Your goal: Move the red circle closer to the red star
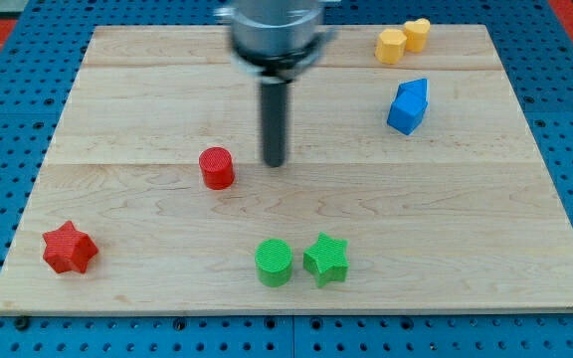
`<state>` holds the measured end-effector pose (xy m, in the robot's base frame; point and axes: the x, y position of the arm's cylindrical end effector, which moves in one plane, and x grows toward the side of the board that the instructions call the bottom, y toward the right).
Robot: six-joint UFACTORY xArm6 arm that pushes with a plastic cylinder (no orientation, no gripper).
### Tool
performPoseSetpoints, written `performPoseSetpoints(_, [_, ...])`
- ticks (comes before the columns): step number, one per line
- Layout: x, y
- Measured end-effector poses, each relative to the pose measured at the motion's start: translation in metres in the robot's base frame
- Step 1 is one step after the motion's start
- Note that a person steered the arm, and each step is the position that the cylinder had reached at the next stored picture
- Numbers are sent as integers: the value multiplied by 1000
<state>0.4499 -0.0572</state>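
from the one camera, the red circle [217, 168] sits well apart from the red star [70, 248], so the job looks barely begun. there's no claw to open or clench, only my tip [276, 162], just right of the circle, seemingly not touching, on the wooden surface [466, 249].

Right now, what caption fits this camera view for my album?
My tip sits just right of the red circle, with the red star far off at lower left.
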Motion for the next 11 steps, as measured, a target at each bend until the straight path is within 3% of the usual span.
performPoseSetpoints(1, [41, -124])
performPoseSetpoints(2, [40, -143])
performPoseSetpoints(3, [-17, -123])
performPoseSetpoints(4, [-15, -200])
performPoseSetpoints(6, [12, -183])
performPoseSetpoints(8, [6, -247])
performPoseSetpoints(10, [56, -201])
performPoseSetpoints(11, [56, -190])
